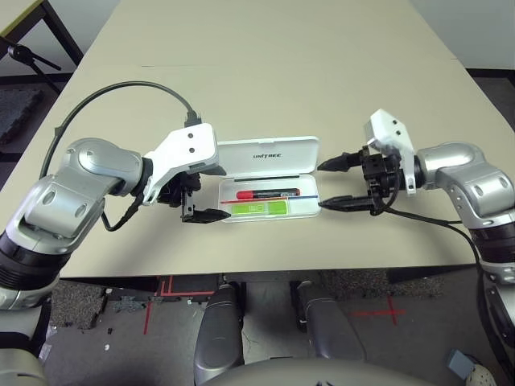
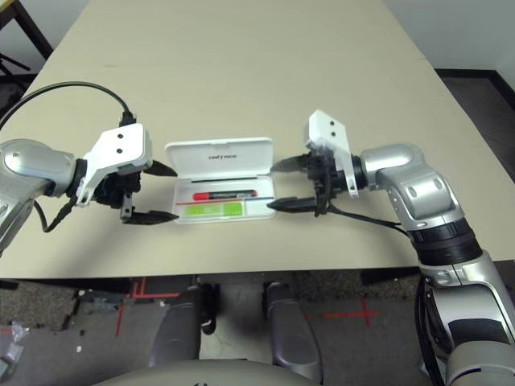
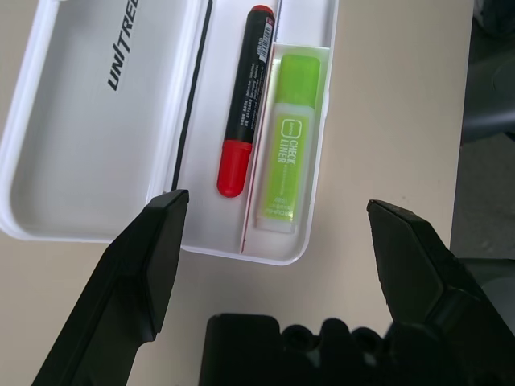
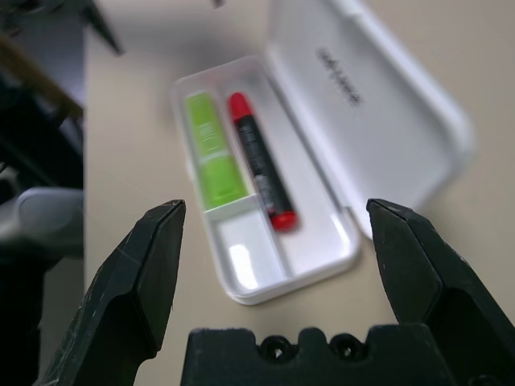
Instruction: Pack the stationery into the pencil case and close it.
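On beige table (image 1: 265, 72), glossy rounded pencil case (image 1: 269, 181).

The open lid of the pencil case (image 3: 96, 121) carries the dark lettering "UNITREE", read partly in the left wrist view and whole but small in the left eye view; the lime-green marker (image 3: 288, 153) lying in the case bears a yellow-green label reading "CHECK LINER" in white beside a small rounded-square sign, with finer print below it too small to read. The red marker (image 3: 244, 104) has small print along its black barrel that cannot be made out.
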Robot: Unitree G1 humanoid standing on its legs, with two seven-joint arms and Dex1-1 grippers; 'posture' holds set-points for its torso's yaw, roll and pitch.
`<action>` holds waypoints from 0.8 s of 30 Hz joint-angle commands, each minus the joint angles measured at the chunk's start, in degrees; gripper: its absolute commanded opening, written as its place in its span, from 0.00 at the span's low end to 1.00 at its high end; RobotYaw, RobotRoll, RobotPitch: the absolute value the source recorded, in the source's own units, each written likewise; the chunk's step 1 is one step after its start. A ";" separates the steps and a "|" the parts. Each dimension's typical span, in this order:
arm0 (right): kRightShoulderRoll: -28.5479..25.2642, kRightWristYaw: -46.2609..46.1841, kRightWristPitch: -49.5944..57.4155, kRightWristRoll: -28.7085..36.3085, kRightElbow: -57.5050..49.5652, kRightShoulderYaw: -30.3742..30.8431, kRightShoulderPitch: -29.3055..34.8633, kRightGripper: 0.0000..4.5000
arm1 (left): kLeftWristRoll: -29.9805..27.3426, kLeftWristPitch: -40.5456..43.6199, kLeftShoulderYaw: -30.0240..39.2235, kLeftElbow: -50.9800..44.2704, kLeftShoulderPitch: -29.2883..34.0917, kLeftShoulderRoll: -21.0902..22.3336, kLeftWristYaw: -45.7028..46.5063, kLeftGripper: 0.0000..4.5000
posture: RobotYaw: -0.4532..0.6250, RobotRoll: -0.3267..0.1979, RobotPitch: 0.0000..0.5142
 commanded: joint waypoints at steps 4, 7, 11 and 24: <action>7.35 -21.90 10.32 0.79 0.70 -10.55 -5.00 1.00 | 0.30 -1.53 -0.93 -0.33 0.94 -0.59 1.01 1.00 | 0.36 0.62 0.39; 12.62 -33.67 11.65 -1.37 1.91 -14.19 -5.76 1.00 | 0.68 -2.15 -1.49 0.17 0.92 -0.99 1.28 1.00 | 0.36 0.62 0.39; 17.92 -44.38 13.47 -4.03 2.27 -14.97 -4.94 1.00 | 1.06 -2.66 -1.85 0.61 0.79 -1.23 1.47 1.00 | 0.36 0.62 0.39; 24.27 -57.52 21.59 -8.30 5.46 -12.74 -3.59 1.00 | 1.83 -2.47 -1.87 0.52 0.61 -1.46 1.92 1.00 | 0.37 0.62 0.40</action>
